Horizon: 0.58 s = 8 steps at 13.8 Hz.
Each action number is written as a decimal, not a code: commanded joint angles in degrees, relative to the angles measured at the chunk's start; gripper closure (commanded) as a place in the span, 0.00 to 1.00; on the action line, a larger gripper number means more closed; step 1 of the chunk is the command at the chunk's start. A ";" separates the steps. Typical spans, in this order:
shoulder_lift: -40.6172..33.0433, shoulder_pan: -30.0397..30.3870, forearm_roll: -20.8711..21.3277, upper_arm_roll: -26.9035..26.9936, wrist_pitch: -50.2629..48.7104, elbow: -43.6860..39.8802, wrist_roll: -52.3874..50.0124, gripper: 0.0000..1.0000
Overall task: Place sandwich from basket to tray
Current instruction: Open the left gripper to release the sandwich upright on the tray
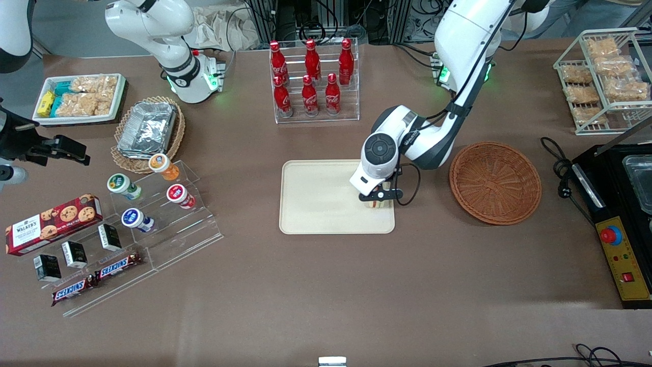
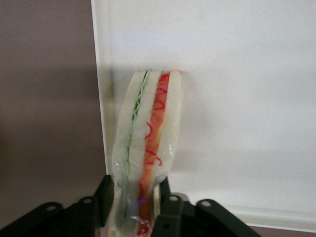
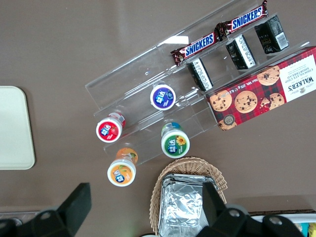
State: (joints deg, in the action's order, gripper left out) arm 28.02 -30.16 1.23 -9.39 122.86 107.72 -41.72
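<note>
White-bread sandwich (image 2: pixel 148 143) pinched in gripper (image 2: pixel 133 207).

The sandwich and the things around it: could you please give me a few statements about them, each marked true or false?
1. The gripper is shut on the sandwich. True.
2. The sandwich lies in the basket. False: it is at the tray, near its rim; the basket holds nothing.
3. The basket stands beside the tray, toward the working arm's end. True.
4. The tray carries snack packets. False: only the sandwich is there.
</note>
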 commanded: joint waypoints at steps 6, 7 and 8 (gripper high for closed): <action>0.02 -0.07 0.01 0.07 -7.33 -7.14 -1.17 0.00; 0.11 0.10 -0.09 0.07 -11.46 -10.04 -0.91 0.00; -0.15 0.19 -0.17 0.24 -14.03 -12.33 -0.91 0.00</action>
State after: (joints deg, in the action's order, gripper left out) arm 27.92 -30.08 1.18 -9.35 114.74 100.87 -41.85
